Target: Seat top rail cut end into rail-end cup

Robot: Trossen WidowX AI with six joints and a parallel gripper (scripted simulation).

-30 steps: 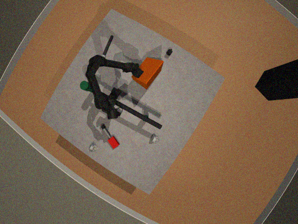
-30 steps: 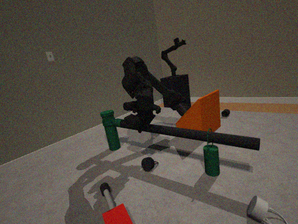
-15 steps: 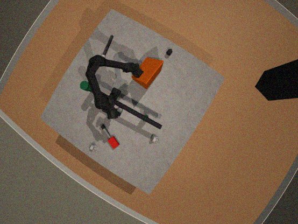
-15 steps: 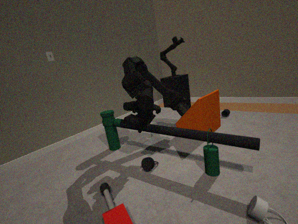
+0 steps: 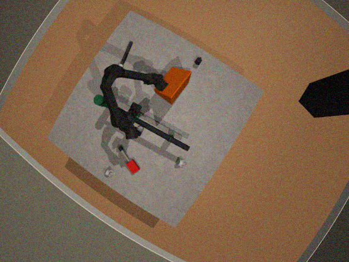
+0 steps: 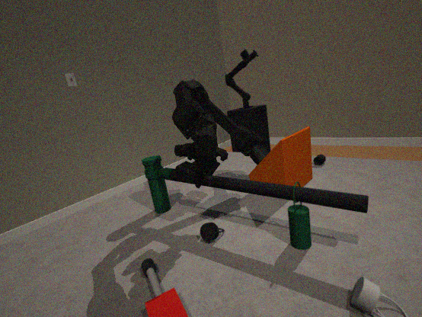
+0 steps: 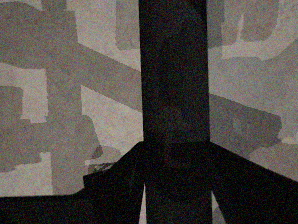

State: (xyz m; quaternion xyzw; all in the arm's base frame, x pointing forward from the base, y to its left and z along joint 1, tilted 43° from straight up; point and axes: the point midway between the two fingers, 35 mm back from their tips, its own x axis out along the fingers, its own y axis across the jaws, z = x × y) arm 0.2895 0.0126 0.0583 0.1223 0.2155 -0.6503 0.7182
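Rail [image 6: 266, 189]: dark tube, held level above the counter [image 6: 362, 183]; long axis runs from the big post toward the short post, its free end overhanging past the loop.
Big post [image 6: 157, 184]: green, tall, capped, near the counter's left edge in the exterior view; band and end cup sit high, just under the cap.
Loop cap [image 6: 296, 190]: thin green ring on the short green post [image 6: 299, 226]; rail passes through it.
Claw [image 6: 199, 179]: closed on the rail from above, close to the cut end; wrist view shows the rail [image 7: 174, 75] running straight ahead out of the jaws.
Key relation: cup lies along the rail's own axis, just beyond the claw on the post side, so the move would be a slide lengthwise.
Seating: cut end appears to meet the cup; depth hard to judge in this dim view.
Release: not yet done.
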